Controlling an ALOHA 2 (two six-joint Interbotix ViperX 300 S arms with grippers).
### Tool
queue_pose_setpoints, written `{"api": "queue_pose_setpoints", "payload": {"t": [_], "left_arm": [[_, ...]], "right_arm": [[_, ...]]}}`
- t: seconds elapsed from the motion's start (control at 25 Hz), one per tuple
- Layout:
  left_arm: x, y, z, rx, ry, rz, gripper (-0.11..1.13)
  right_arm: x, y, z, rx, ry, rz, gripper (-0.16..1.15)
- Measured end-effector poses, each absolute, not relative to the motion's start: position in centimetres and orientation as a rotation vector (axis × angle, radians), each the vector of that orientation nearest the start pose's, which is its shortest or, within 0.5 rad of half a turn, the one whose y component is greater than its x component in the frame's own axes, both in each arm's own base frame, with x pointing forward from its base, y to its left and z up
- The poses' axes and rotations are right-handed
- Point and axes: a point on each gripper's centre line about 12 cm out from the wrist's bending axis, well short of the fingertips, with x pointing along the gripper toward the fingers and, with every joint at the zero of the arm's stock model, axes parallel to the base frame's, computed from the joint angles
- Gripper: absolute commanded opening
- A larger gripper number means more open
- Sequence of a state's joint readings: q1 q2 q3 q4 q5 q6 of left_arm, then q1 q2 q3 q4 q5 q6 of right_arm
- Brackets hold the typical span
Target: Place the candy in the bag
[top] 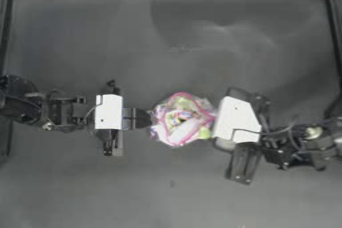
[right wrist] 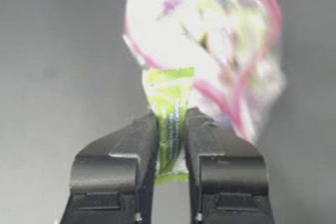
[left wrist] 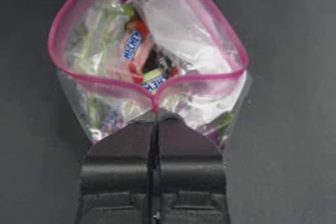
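Left claw [left wrist: 155, 120] pinches the pink-rimmed clear plastic bag [left wrist: 148, 56] open; right claw [right wrist: 172, 120] grips the yellow-green wrapped candy [right wrist: 169, 102] beside its rim.

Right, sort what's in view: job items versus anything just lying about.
Job items:
- bag, mouth open, rim pinched by left gripper
- candy, clamped in right gripper beside the bag

Lying about:
- nothing loose seen; only the table
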State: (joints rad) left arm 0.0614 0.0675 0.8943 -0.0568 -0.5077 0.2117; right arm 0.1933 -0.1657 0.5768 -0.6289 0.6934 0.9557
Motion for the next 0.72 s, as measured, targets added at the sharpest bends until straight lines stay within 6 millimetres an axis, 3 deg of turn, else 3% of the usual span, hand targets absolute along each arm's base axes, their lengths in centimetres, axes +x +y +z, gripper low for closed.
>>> {"api": "queue_pose_setpoints", "payload": {"t": [0.44, 0.72], "left_arm": [[35.7, 2.5, 12.2, 0.152, 0.461, 0.051, 0.06], [35.7, 2.5, 12.2, 0.152, 0.458, 0.051, 0.06]], "right_arm": [[38.2, -1.2, 19.7, 0.083, 0.892, -0.41, 0.49], [39.0, -1.4, 18.7, 0.079, 0.899, -0.402, 0.49]]}}
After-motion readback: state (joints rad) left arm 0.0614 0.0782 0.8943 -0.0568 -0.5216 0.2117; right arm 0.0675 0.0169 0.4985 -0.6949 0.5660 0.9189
